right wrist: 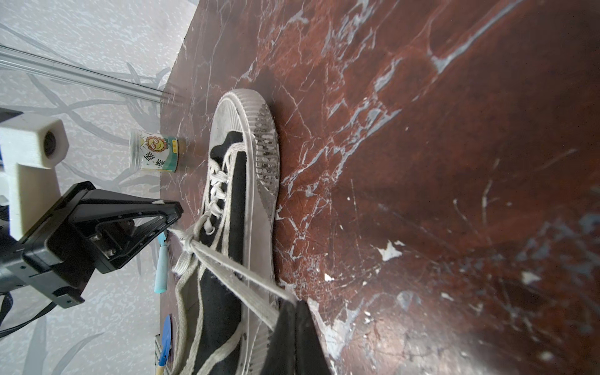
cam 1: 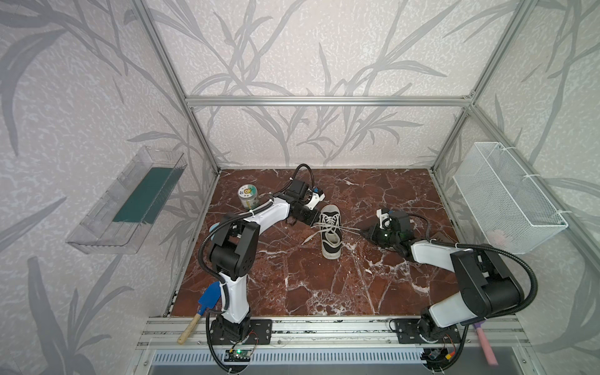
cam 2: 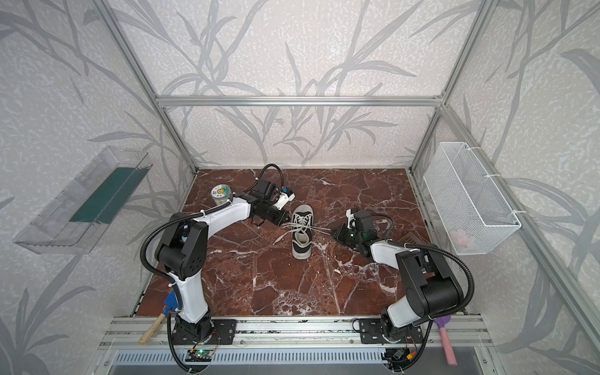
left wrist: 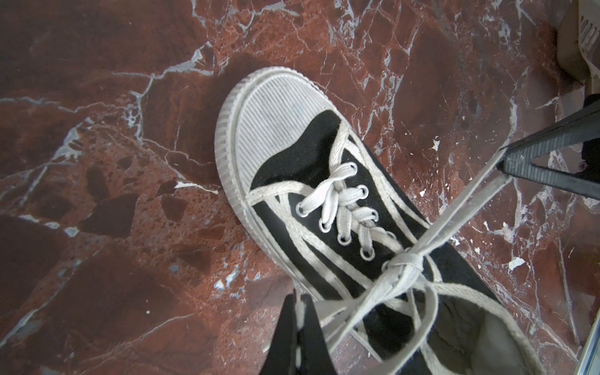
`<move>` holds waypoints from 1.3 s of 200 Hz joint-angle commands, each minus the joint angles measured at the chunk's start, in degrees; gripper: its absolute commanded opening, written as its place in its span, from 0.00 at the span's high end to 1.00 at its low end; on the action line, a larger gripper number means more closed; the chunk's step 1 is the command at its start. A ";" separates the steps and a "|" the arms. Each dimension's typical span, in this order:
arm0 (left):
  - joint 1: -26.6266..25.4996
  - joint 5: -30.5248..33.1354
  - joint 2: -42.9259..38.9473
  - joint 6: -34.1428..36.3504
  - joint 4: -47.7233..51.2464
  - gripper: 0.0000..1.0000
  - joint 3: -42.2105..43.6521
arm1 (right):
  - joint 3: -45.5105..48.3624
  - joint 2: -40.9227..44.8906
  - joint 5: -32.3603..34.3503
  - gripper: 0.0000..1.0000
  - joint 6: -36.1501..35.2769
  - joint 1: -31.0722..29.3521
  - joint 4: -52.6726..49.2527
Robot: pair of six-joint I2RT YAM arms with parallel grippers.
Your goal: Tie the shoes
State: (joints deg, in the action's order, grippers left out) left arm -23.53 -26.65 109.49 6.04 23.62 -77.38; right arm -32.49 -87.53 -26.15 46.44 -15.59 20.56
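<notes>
Black, white-toed sneaker (cam 1: pixel 331 249) stands upright, white laces (left wrist: pixel 404 265) knotted, ends stretched sideways.

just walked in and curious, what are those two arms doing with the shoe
Two robot arms are tying a black sneaker that stands on the table. The left gripper and the right gripper are each shut on a piece of the white laces, which stretch taut to opposite sides of the shoe. A knot sits over the top eyelets. One loose end lies on the table beside the shoe.
</notes>
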 commanded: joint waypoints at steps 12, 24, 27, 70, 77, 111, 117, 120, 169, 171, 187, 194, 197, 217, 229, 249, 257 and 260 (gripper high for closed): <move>3.09 4.03 -2.91 0.02 1.15 1.00 1.15 | 1.35 1.49 6.62 1.00 -0.74 1.16 -4.25; 3.29 3.98 -3.01 -0.07 1.25 1.00 1.11 | 1.54 1.49 7.07 1.00 -0.62 1.18 -4.24; 3.31 3.98 -2.97 -0.13 1.26 1.00 1.16 | 1.62 1.48 7.08 1.00 -0.57 1.25 -4.22; 3.80 3.70 -3.00 -0.33 1.25 1.00 1.43 | 1.80 2.01 7.76 1.00 -0.68 1.78 -4.75; 3.76 3.71 -2.97 -0.33 1.19 1.00 1.38 | 1.86 2.09 7.95 1.00 -0.78 1.88 -4.90; 3.92 3.98 -2.84 -0.67 0.99 1.00 1.45 | 2.47 2.52 8.62 1.00 -0.73 2.67 -5.47; 3.89 3.98 -2.81 -0.76 0.99 1.00 1.36 | 2.52 2.60 8.66 1.00 -0.75 2.74 -5.52; 3.88 3.98 -2.76 -0.81 0.94 1.00 1.40 | 2.52 2.62 8.66 1.00 -0.73 2.76 -5.53; 4.19 3.67 -2.77 -1.74 0.21 1.00 0.92 | 2.28 2.67 7.96 1.00 -1.19 3.47 -5.80; 4.19 3.35 -2.70 -1.91 0.14 1.00 0.88 | 2.24 2.61 7.78 1.00 -1.20 3.47 -5.78; 3.53 2.49 -2.23 -2.07 0.57 1.00 0.22 | 1.79 1.62 5.99 1.00 -1.21 3.47 -4.66; 3.15 2.76 -2.03 -1.69 1.14 1.00 -0.03 | 1.52 1.18 5.33 1.00 -1.16 3.38 -4.39; 3.01 2.64 -2.03 -1.58 1.26 1.00 -0.05 | 1.49 0.99 4.94 1.00 -1.24 3.40 -3.95; 2.43 1.66 -1.84 -2.06 1.31 1.00 -0.03 | 0.61 0.05 1.89 1.00 -1.61 3.22 -2.22; 2.15 1.17 -1.85 -2.00 1.68 1.00 -0.26 | -0.36 -1.14 -1.63 1.00 -1.99 3.20 -0.56; 1.82 0.39 -2.30 -2.06 1.34 0.86 -0.19 | -2.14 -4.75 -8.34 0.86 -1.21 3.20 3.43; 1.73 -0.01 -2.53 -2.30 1.14 0.68 -0.09 | -2.47 -5.44 -9.02 0.73 -0.68 3.16 3.83; 1.75 -0.17 -2.61 -2.39 1.09 0.64 -0.12 | -2.49 -5.60 -9.08 0.69 -0.48 3.20 3.99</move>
State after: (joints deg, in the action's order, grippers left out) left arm -22.74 -28.64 108.95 4.45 22.90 -76.75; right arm -33.17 -90.65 -31.77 45.58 -13.41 22.06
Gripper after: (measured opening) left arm 0.173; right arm 0.179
